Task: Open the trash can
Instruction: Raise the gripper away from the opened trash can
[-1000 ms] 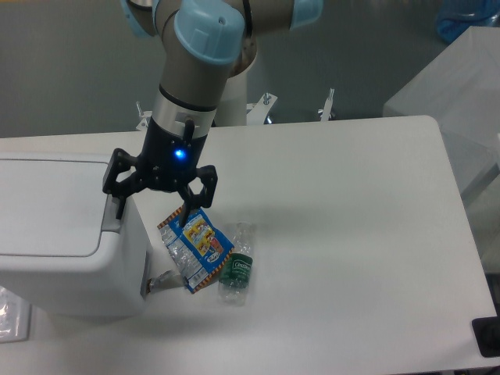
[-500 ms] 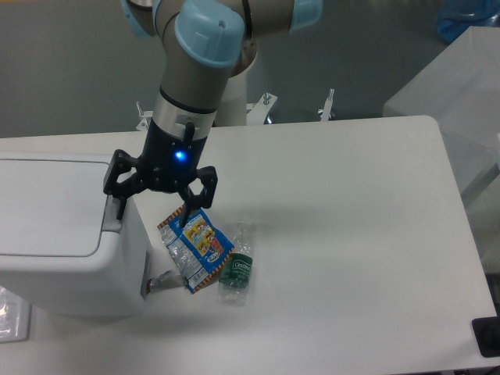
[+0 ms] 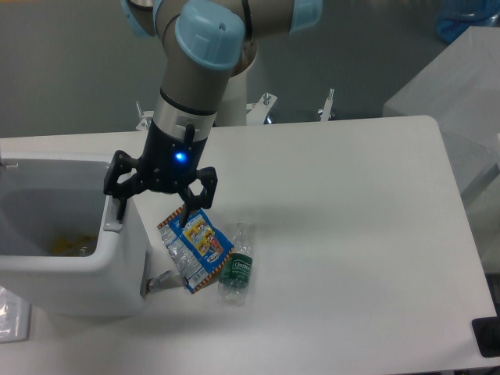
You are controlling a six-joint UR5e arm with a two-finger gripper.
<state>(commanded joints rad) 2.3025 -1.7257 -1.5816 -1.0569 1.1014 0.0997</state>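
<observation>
- Trash can (image 3: 70,258): large white boxy bin at the left edge of the worktop (image 3: 351,234). Half a second ago a flat lid covered it; now the lid is out of sight and the hollow interior shows, with something yellowish at the bottom. Judgement: the task looks done, or nearly so.
- Robot arm (image 3: 195,70): grey with pale blue joints, reaching down from above; posture unchanged across the last second.
- Claw (image 3: 151,211): black, blue light lit, fingers spread and holding nothing; left finger (image 3: 119,205) at the push-tab (image 3: 114,226) on the bin's right rim, contact likely.
- Snack wrapper (image 3: 194,248): crumpled, blue and yellow, just beside the bin, unmoved.
- Plastic bottle (image 3: 237,269): clear, green label, lying touching the wrapper.
</observation>
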